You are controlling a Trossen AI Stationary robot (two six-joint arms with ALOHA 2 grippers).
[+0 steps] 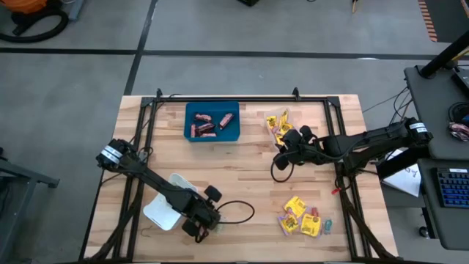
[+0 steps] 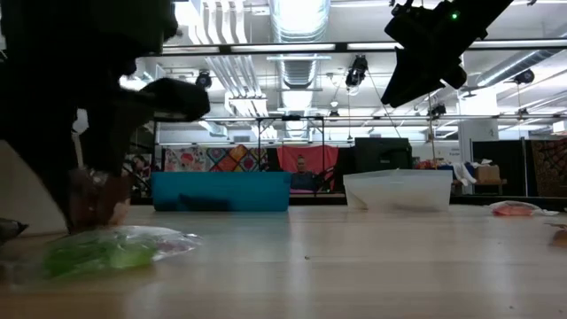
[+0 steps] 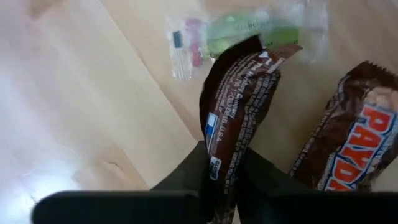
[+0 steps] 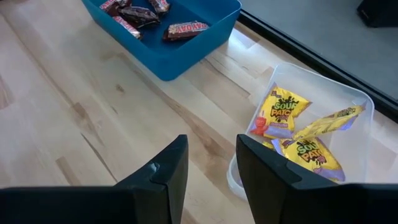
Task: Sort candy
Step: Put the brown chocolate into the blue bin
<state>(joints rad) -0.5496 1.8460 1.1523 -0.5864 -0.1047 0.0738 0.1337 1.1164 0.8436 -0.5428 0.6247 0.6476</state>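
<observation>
A brown-red mini bar [image 3: 239, 99] stands between the fingers of my left gripper [image 3: 221, 168], which is shut on it near the table's front edge [image 1: 198, 229]. A second brown-red bar [image 3: 354, 143] and a green sweet in a clear wrapper [image 3: 242, 31] lie on the wood beside it. My right gripper [image 4: 211, 168] hangs open over the table's middle right [image 1: 282, 155], holding nothing. Below it are the blue tray [image 4: 205, 37] with several bars and the clear tray [image 4: 360, 99] with yellow packets [image 4: 280, 112]. My left gripper pinches the mini bar's near wrapper end [image 3: 217, 158] between its two fingers. The fingers come steeply from above, and the bar runs away from them toward the green sweet. Whether the bar is clear of the table I cannot tell.
A white tray [image 1: 161, 209] lies just left of my left gripper. A loose heap of yellow packets [image 1: 300, 218] with a few small sweets sits at the near right. The blue tray [image 1: 212, 121] and the clear tray [image 1: 277, 121] stand at the far side. Bare wood lies in the middle.
</observation>
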